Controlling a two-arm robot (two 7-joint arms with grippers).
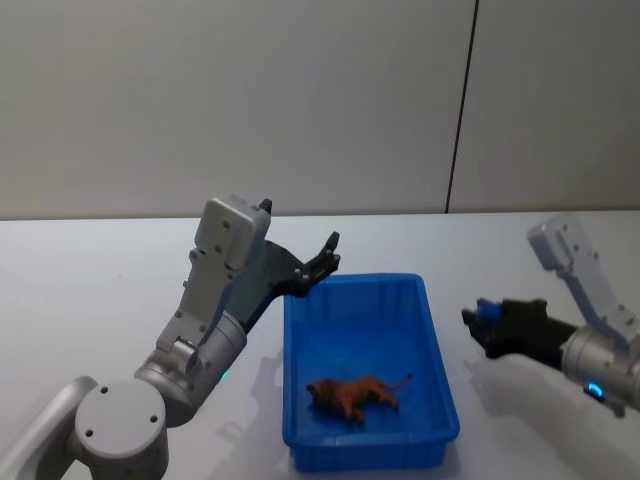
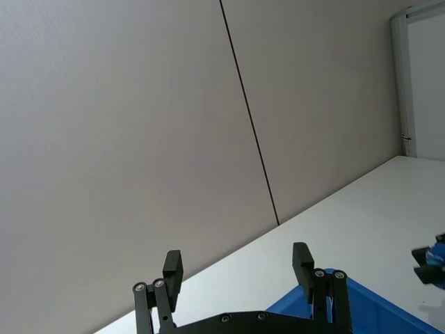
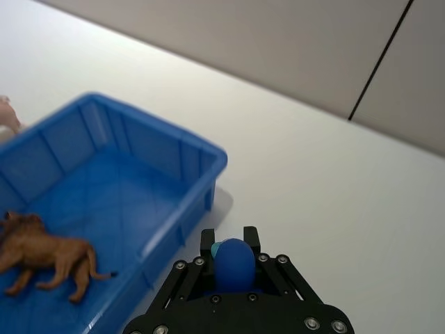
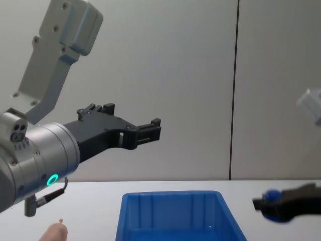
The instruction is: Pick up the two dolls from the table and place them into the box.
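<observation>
Nothing readable on my end, folks. I went through all four feeds and can't make out any text, label, brand mark or number anywhere, not even on the blue box [image 1: 355, 300].

light: bright, even, diffuse | shadows: soft, faint, on table [image 1: 100, 270] beside box [image 1: 355, 279] | glare: mild sheen on box floor
</observation>
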